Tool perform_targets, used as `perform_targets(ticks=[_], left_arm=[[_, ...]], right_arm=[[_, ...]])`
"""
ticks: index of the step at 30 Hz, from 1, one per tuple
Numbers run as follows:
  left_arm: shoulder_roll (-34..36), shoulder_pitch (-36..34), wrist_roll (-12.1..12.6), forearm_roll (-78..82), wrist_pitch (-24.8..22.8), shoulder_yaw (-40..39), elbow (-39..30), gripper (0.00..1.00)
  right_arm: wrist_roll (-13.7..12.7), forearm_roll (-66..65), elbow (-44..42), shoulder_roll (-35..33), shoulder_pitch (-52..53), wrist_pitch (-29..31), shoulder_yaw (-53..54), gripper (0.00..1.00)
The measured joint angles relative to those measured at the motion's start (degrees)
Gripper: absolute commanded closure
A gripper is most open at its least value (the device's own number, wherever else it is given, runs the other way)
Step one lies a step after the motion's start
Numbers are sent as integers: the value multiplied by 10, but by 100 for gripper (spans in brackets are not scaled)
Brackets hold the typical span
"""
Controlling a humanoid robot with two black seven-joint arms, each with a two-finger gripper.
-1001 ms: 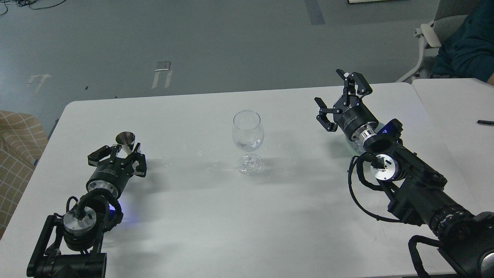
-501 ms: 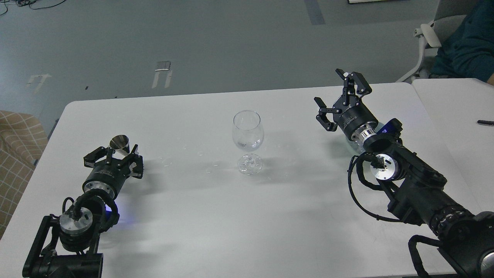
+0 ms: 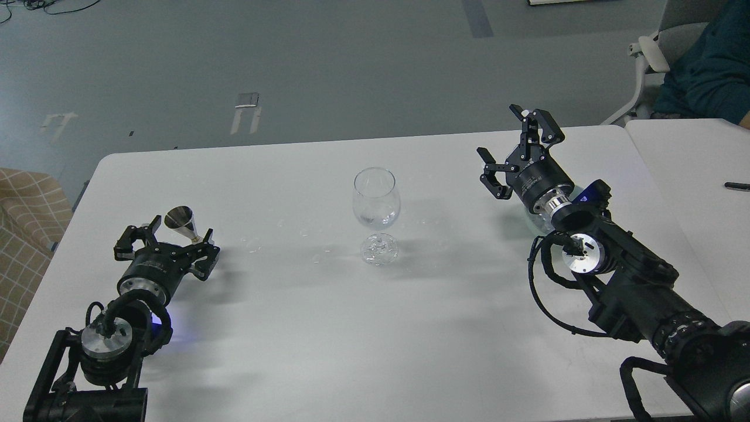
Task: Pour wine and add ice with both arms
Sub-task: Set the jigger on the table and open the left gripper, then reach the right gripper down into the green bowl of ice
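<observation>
The left gripper is lying low over the left part of the white table, its black fingers spread. A small steel jigger, cone-shaped and shiny, is sitting between and just beyond the fingertips, upright, mouth facing up. Whether the fingers are touching it cannot be told; they are not pressing on it visibly. The left arm is running back to the lower left edge, showing a silver joint ring and a looped black cable, with a blue light glowing beside it.

Right of the jigger, a few small clear droplets or fragments are lying scattered on the tabletop; which they are cannot be told.

At the table's centre a stemmed wine glass is standing upright, well apart from both grippers. Its bowl is clear and rounded, and a little clear content is sitting in the bottom; whether that is wine, ice or both cannot be told. The foot is looking faceted and glassy. Nothing is standing between the glass and either gripper.

The right gripper is hanging above the table's far right part, its black clawed fingers spread wide and holding nothing. A pale greenish rounded object is showing partly under the right arm; its nature is unclear.

On a second white table at right, a black pen is lying. A seated person in a teal top is occupying the upper right corner.
</observation>
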Motion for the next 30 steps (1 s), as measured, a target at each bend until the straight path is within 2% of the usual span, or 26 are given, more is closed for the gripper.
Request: perform_targets(ticks=[3,7,11,14,19,24,30], left_arm=[[13,13,15,-14,-24,0,-5,3],[27,53,53,-25,-73,-4,-22,3],[29,108,99,-27,-111,-20,-72,3],[29,133,115,-29,-137,-28,-86,3],[46,142,118,-23,-166,-57,-81,3],[123,129,110,-10,-213,-66,-53,3],[215,59,55,90,-228,-65,-21,3]], right_arm=[[0,0,0,0,0,0,0,0],[0,0,0,0,0,0,0,0],[0,0,0,0,-2,0,-1,0],[0,0,6,0,-5,0,-1,0],[-1,-1,42,-9,-9,0,-7,0],[-3,-2,116,-95,-10,-19,-67,0],[-4,-62,240,-242,-10,-60,-133,0]])
